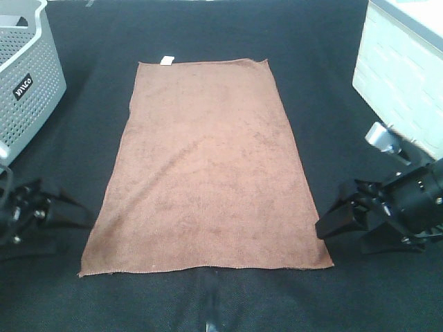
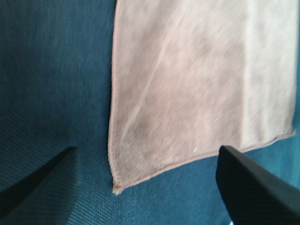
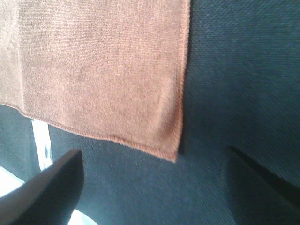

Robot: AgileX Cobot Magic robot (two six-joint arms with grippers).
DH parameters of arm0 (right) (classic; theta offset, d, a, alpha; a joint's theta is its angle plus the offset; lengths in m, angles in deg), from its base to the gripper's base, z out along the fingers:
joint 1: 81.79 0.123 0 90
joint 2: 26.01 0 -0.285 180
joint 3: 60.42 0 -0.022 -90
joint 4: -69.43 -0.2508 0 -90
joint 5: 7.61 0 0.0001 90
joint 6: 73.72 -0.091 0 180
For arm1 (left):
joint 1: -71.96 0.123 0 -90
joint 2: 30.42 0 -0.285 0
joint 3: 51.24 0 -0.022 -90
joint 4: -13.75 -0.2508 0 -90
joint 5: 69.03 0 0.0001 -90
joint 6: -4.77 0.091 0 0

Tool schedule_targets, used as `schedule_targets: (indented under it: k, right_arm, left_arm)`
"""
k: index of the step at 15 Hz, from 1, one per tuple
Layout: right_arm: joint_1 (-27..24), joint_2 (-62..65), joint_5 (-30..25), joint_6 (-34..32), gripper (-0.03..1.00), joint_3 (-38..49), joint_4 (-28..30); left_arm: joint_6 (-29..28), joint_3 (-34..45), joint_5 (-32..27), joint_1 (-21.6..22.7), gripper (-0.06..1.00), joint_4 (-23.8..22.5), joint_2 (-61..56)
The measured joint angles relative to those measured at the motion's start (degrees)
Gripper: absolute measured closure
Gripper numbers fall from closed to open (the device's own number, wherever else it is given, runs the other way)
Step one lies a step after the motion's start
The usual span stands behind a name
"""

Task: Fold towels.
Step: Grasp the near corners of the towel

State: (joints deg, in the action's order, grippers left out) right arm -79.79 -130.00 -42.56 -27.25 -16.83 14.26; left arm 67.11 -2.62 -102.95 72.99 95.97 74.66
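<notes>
1. My left gripper (image 1: 73, 225) stands wide open and holds nothing. It sits just beside the towel's near left corner, over the black table cover (image 1: 325, 76).
2. My right gripper (image 1: 339, 238) is also spread wide and empty, near the towel's near right corner and not touching it.
3. The brown towel (image 1: 208, 173) lies flat and unfolded in the middle of the table, long side running away from me, with its small white tag (image 1: 166, 60) at the far edge.
4. In the left wrist view the two fingers (image 2: 253, 187) frame the towel corner. The colours there are washed out, so the towel looks pale pink.
5. In the overhead view the left gripper is black on black and cut by the frame edge, so its outline is hard to read.
6. The grey basket (image 1: 28, 83) at far left and the white block (image 1: 398, 76) at far right are both cropped.
7. The right wrist view shows a white strip (image 3: 41, 140) beyond the towel hem. I cannot tell what it is.
</notes>
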Motion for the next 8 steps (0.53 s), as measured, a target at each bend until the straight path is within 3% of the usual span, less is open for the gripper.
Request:
schedule_targets:
  k: [1,4,6,8]
  right_arm:
    - [0.00,-1.49,0.00,1.78,0.21,0.00,-1.89]
    - [3.67,-6.53,1.03,5.21,0.22,-0.86,-4.81]
    - [8.54,-8.88,1.72,5.04,0.23,-3.15,-7.22]
    - [10.08,-10.03,3.67,1.89,0.31,-4.30,-10.14]
  left_arm:
    - [0.92,0.00,0.11,-1.66,0.19,0.52,1.83]
    - [5.39,-0.06,2.23,-5.73,0.20,8.31,5.96]
    - [9.97,-0.11,1.72,-6.99,0.22,14.27,7.22]
    - [14.90,-0.11,0.74,-8.42,0.27,17.42,8.65]
